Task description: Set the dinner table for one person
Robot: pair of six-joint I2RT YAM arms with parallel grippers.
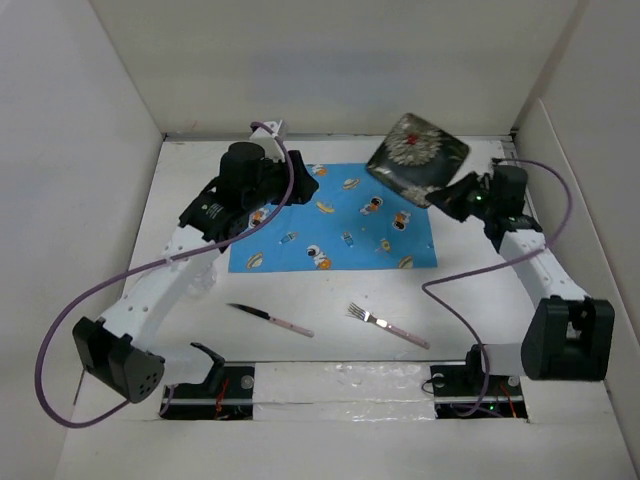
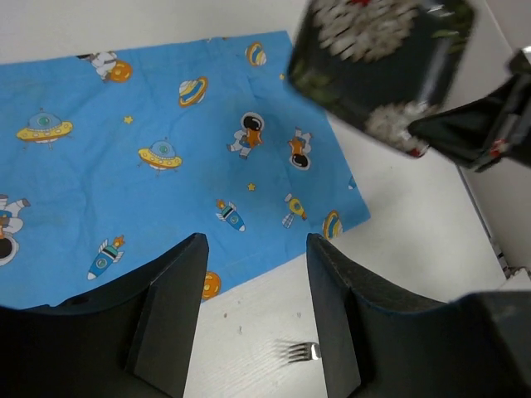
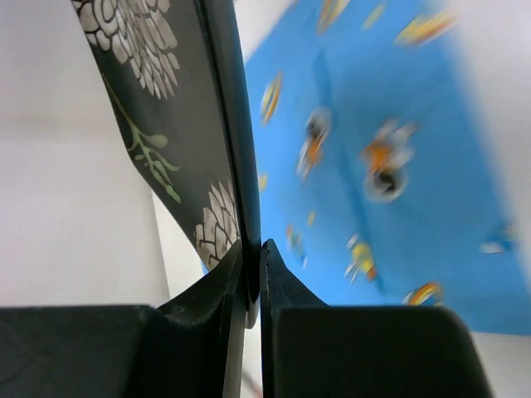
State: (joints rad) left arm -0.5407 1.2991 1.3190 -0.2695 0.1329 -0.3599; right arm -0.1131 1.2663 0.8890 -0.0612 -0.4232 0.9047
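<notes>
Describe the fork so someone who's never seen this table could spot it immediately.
On the white table, look between the blue cartoon cloth and the near edge. Two utensils lie there: the fork is the right-hand one, tines pointing left, unlike the dark-bladed knife beside it.

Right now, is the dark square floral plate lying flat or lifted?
Lifted, tilted: the right gripper pinches the plate edge above the blue cartoon-print cloth.

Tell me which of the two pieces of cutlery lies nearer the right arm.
The fork, the one with tines; the knife lies to its left, toward the left arm.
</notes>
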